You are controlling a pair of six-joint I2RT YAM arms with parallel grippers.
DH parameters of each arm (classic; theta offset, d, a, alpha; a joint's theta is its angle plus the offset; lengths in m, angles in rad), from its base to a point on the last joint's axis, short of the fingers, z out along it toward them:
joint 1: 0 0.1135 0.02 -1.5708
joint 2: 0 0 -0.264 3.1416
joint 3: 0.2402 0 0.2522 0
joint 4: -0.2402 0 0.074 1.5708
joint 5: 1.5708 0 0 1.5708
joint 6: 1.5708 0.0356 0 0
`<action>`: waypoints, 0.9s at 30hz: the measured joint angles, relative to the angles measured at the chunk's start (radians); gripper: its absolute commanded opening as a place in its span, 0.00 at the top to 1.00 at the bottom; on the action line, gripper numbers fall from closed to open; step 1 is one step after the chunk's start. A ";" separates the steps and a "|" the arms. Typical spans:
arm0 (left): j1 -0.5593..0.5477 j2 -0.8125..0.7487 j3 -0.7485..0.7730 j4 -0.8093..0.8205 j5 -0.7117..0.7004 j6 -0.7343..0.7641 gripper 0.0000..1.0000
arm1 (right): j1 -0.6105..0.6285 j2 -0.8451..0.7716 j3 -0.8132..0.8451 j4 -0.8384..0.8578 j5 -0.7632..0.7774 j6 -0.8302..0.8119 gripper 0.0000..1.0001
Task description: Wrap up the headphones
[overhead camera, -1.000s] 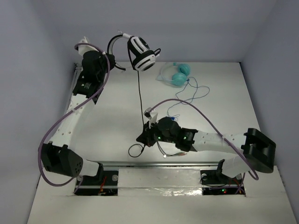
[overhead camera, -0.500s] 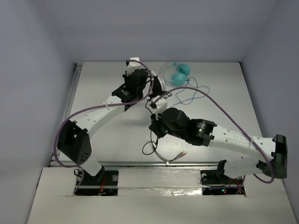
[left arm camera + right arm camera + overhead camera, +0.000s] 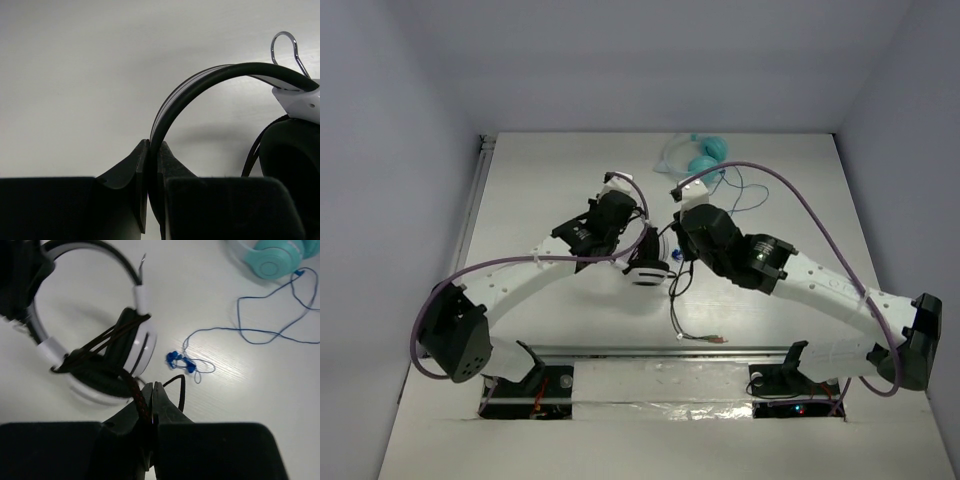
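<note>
The white-and-black headphones (image 3: 648, 262) hang at the table's middle, with several turns of black cable (image 3: 102, 342) wound across the earcups (image 3: 120, 357). My left gripper (image 3: 154, 150) is shut on the black headband (image 3: 200, 85). My right gripper (image 3: 151, 390) is shut on the cable (image 3: 137, 392) just beside the earcups. The loose cable end (image 3: 675, 310) trails toward the near edge, its plug (image 3: 712, 339) lying on the table.
Smaller teal headphones (image 3: 703, 155) with a blue cord (image 3: 745, 190) lie at the back, right of centre; the cord's blue plug (image 3: 180, 360) lies close to my right gripper. A metal rail (image 3: 660, 350) runs along the near edge.
Both arms came together at the table's middle. The left brought the headphones down from the far left. The right moved away from the near edge with the cable, which is now wound across the earcups.
</note>
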 measured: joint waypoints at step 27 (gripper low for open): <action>0.332 -0.224 0.046 -0.019 1.022 0.003 1.00 | -0.194 -0.033 -0.163 0.277 -0.199 0.047 0.79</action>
